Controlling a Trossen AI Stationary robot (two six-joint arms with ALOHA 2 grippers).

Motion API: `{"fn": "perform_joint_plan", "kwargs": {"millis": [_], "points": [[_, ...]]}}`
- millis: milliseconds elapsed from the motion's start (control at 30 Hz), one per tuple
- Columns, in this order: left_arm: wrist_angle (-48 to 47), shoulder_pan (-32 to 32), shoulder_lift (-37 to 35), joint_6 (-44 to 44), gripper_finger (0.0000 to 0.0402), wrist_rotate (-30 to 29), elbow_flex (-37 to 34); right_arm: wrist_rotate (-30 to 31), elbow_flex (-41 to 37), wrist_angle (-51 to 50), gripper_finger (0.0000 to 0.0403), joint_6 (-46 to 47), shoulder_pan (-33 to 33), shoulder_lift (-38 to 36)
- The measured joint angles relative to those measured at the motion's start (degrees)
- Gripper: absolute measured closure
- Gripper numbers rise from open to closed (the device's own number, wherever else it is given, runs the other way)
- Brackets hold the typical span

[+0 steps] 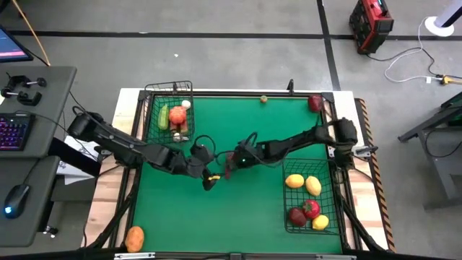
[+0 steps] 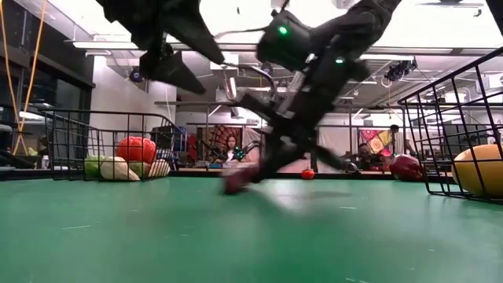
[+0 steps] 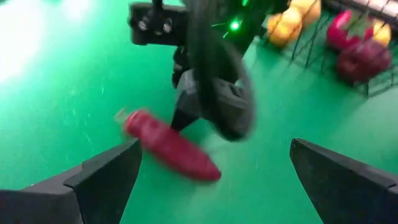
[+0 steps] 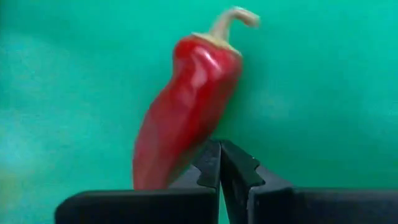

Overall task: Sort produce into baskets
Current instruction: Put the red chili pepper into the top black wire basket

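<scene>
A red chili pepper (image 4: 186, 106) with a pale stem lies on the green mat (image 1: 216, 217) near the table's middle; it also shows in the left wrist view (image 3: 171, 150) and the high view (image 1: 228, 169). My right gripper (image 4: 219, 163) is shut, with nothing between its fingers, low over the mat right beside the pepper. My left gripper (image 3: 217, 180) is wide open and empty, just to the left of the pepper and near side of it (image 1: 209, 179). The smaller basket (image 1: 170, 92) stands far left and the larger basket (image 1: 285, 202) near right, both holding produce. My right gripper's shut fingers stand beside the pepper's pointed half (image 4: 163, 163), and the outer side of one finger (image 4: 208, 163) lies against it. The fingers slant down from the table's right. The pepper lies on the mat, not between the fingers.
An orange piece (image 1: 134, 237) lies at the near left corner. A dark red piece (image 1: 315, 102) and a small piece (image 1: 264, 99) lie at the far edge. The mat between the baskets is open. People sit in the room behind (image 2: 233, 148).
</scene>
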Motion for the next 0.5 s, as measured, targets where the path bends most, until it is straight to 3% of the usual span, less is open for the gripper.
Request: {"fn": "perform_joint_plan", "kwargs": {"millis": [133, 300, 500], "points": [[-5.0, -0.2, 0.7, -2.4, 0.0002, 1.9, 0.0, -2.0, 4.7, 4.9, 0.0403, 0.2, 1.8, 4.4], [-12.6, -1.8, -0.5, -4.6, 0.0002, 3.1, 0.0, -4.4, 10.7, 3.8, 0.0403, -2.2, 3.3, 8.4], [-18.7, -5.3, -1.8, -5.2, 0.0002, -0.2, 0.0, -0.1, 11.4, -7.4, 0.0403, -8.2, 1.1, 1.4]]}}
